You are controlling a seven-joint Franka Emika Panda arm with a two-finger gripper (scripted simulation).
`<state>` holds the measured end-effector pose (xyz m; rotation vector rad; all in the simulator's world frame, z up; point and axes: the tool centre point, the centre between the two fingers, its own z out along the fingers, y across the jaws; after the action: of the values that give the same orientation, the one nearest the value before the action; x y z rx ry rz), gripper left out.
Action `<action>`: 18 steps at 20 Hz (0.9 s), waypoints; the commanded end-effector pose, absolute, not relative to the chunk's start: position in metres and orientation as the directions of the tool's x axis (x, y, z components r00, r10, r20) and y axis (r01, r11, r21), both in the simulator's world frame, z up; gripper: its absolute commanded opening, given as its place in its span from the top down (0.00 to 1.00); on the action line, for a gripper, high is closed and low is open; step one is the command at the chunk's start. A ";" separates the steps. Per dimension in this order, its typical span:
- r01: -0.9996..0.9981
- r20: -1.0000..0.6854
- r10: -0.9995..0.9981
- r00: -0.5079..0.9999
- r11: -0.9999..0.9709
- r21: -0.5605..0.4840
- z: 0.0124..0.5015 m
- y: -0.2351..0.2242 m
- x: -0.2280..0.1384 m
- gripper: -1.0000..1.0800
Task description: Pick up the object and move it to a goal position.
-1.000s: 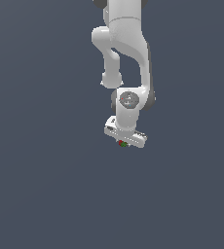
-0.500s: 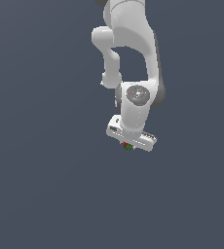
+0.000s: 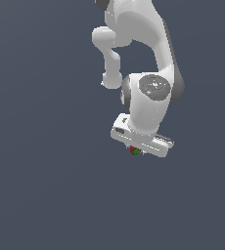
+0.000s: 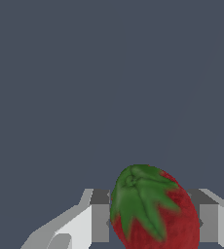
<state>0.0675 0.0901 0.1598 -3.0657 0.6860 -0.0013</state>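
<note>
- On my exterior feed I saw the glossy white jointed robot arm (image 3: 144, 58) come down from the top edge of the frame, right of centre, and end a little below mid-height.
- At its lower end sat the white two-fingered claw (image 3: 136, 151) under a white rectangular gripper bar (image 3: 142, 138), which was tilted so that its end toward the exterior view's right hung lower.
- The small roundish red fruit with a green leafy cap (image 3: 135, 151), strawberry-like, showed just beneath that bar, touching its underside near the middle, slightly toward the exterior view's left end.
- In that view the fruit was far smaller than the bar, and I could only make out a red patch with a green speck beside it.
- On my wrist feed the same fruit (image 4: 155, 209) filled the lower centre-right of the picture, its green cap facing the camera and its red body behind and below.
- One grey-and-white finger (image 4: 97, 221) stood against the fruit on one side, and the other finger (image 4: 212, 219) stood against it on the opposite side.
- I read the claw (image 4: 155, 221) as closed down onto the fruit, with only the fruit's width left between the fingers.
- Around the fruit I saw nothing but the flat, plain dark blue-grey background (image 3: 46, 171), and I could not tell whether it was clear of any surface.
</note>
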 end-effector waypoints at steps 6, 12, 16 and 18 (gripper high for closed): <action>-0.426 0.000 -0.426 0.905 -0.905 0.000 0.196 0.100 0.099 1.00; -0.426 0.000 -0.426 0.905 -0.905 0.000 0.218 0.106 0.118 1.00; -0.426 0.000 -0.426 0.905 -0.905 0.000 0.227 0.109 0.127 1.00; -0.426 0.000 -0.426 0.905 -0.905 0.000 0.230 0.110 0.130 1.00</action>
<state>0.1270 0.1092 0.2272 -3.0659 0.6862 -0.0006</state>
